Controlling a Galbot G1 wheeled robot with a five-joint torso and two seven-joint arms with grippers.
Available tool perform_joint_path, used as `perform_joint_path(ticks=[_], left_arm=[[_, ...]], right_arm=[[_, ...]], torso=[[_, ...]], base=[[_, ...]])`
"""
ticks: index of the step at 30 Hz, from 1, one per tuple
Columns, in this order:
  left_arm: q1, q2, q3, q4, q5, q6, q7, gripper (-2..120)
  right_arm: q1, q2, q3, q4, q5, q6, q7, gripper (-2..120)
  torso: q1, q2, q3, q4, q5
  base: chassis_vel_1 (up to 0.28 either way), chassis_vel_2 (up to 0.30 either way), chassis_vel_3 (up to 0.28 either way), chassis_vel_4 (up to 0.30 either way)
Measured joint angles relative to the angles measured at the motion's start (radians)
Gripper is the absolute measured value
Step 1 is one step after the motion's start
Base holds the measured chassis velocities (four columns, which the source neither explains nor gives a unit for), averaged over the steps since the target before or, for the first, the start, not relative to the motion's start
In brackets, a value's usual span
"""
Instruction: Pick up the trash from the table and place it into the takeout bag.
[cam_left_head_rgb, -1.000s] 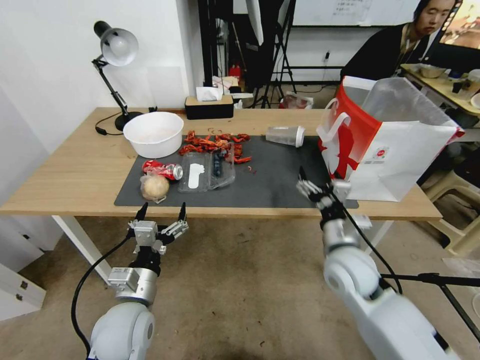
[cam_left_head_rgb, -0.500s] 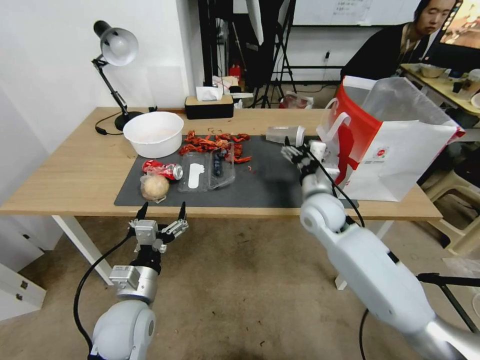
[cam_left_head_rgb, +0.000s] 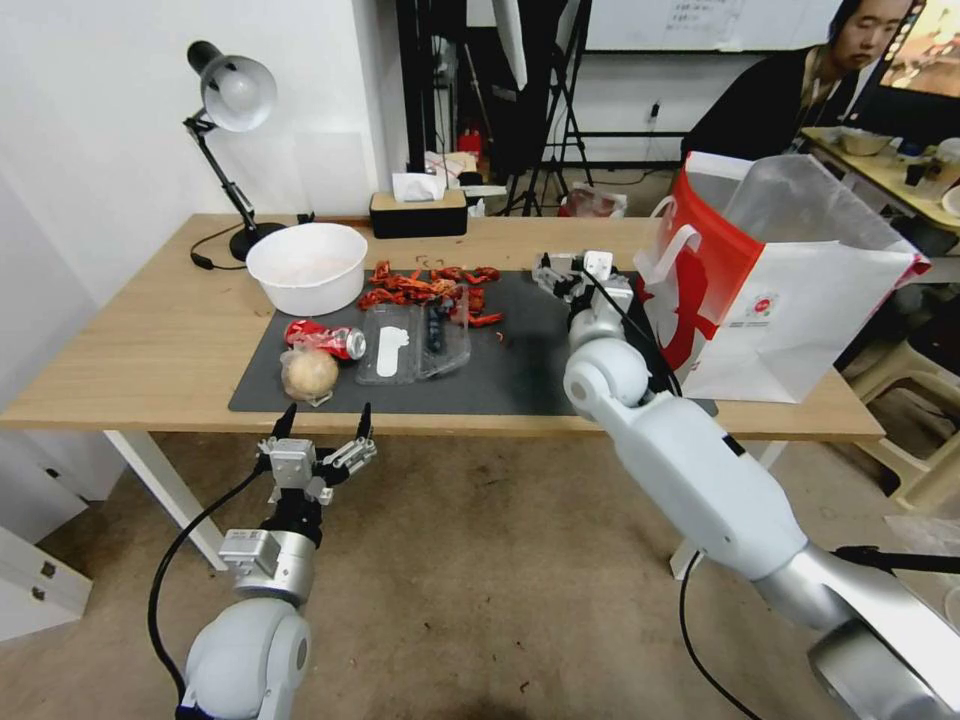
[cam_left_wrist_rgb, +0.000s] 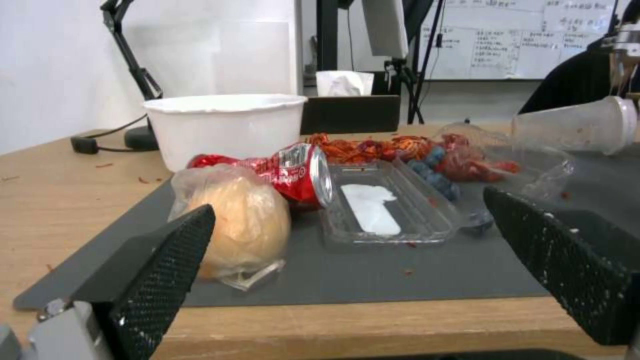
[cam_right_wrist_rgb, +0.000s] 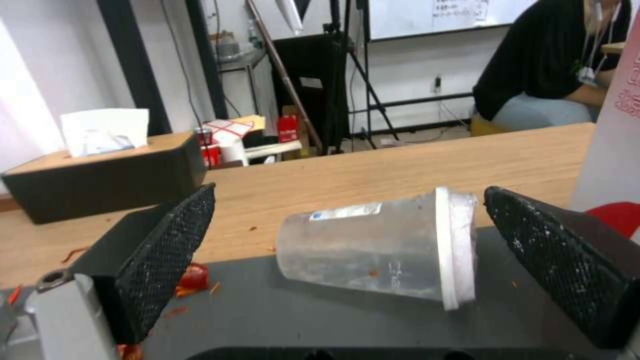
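Right wrist view showed your right end effector (cam_right_wrist_rgb: 347, 250) spread wide around the clear plastic cup (cam_right_wrist_rgb: 380, 247) lying on the tabletop (cam_right_wrist_rgb: 373, 170), nothing grasped, all trash left

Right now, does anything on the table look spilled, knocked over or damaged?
Yes. The clear plastic cup lies on its side on the dark mat, between the open right gripper's fingers. The red can is crushed beside the wrapped ball. Red food scraps are scattered over the mat by the white bowl.
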Motion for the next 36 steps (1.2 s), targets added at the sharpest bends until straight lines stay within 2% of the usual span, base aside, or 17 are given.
perform_joint_path(ticks=[4,11,16,24,31,36], left_arm=[[-0.001,0.002,0.001,0.0,-0.002,0.0,0.0,100],[-0.005,0.0,0.005,0.0,-0.002,0.0,0.0,100],[-0.004,0.002,0.005,0.0,-0.002,0.0,0.0,100],[-0.004,0.006,0.003,0.0,-0.006,0.0,0.0,100],[-0.007,0.009,0.004,0.007,-0.006,0.0,0.001,100],[-0.012,0.009,0.008,0.011,-0.006,0.0,0.001,100]], right_arm=[[0.043,0.01,-0.015,-0.034,0.001,-0.024,0.004,100],[0.17,0.0,-0.099,-0.14,0.005,-0.072,-0.052,100],[0.208,0.005,-0.14,-0.183,-0.015,-0.097,-0.081,100],[0.28,0.002,-0.247,-0.298,-0.129,-0.14,-0.224,100],[0.31,-0.025,-0.299,-0.329,-0.223,-0.205,-0.327,100],[0.343,-0.037,-0.342,-0.365,-0.284,-0.218,-0.407,100]], torso=[[0.0,0.0,0.0,0.0,0.0002],[0.0,0.0,0.0,0.0,0.0],[0.0,0.0,0.0,0.0,0.0001],[0.0,0.0,0.0,0.0001,0.0001],[0.0,0.0,0.0,0.0,0.0002],[0.0,0.0,0.0,0.0,0.0003]], base=[[0.0,0.0,0.0,0.0],[0.0,0.0,0.0,0.0],[0.0,0.0,0.0,0.0],[0.0,0.0,0.0,0.0],[0.0,0.0,0.0,0.0],[0.0,0.0,0.0,0.0]])
